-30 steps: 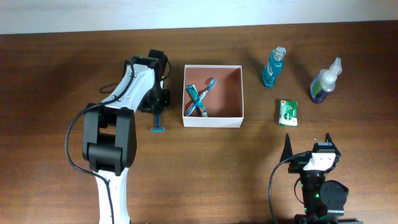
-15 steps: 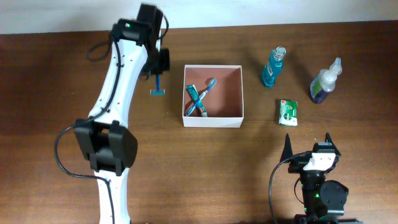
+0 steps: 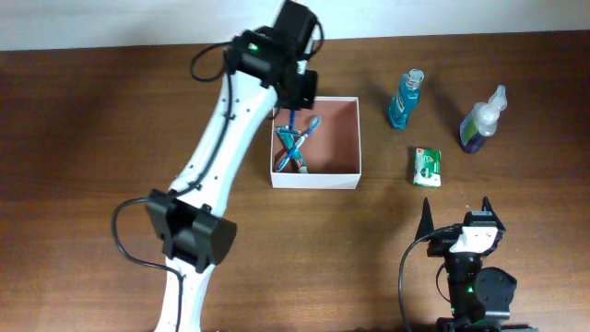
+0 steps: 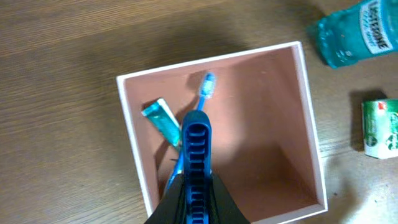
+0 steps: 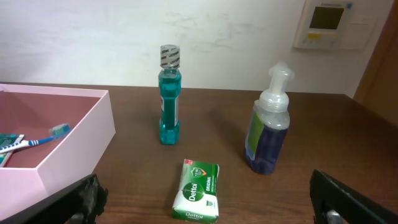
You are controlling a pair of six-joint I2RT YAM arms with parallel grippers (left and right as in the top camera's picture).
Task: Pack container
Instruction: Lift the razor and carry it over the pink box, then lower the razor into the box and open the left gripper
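The container (image 3: 313, 181) is a square white box with a pinkish-brown inside, at the table's middle back. It also shows in the left wrist view (image 4: 127, 124) and the right wrist view (image 5: 68, 143). Inside lie a blue toothbrush (image 3: 311, 125) (image 4: 207, 84) and a teal toothpaste tube (image 3: 289, 141) (image 4: 160, 119). My left gripper (image 3: 293, 103) (image 4: 198, 202) is shut on a blue razor (image 4: 198, 152) and holds it above the box's left half. My right gripper (image 3: 458, 214) (image 5: 214, 202) is open and empty near the front right.
Right of the box stand a teal mouthwash bottle (image 3: 404, 101) (image 5: 169, 99) and a purple pump bottle (image 3: 481, 124) (image 5: 267, 134). A green soap bar (image 3: 426, 166) (image 5: 198, 190) lies in front of them, between my right fingers in the wrist view.
My left gripper lifted the blue razor from the table left of the box and carried it right; it is now over the box. The right arm has not moved.
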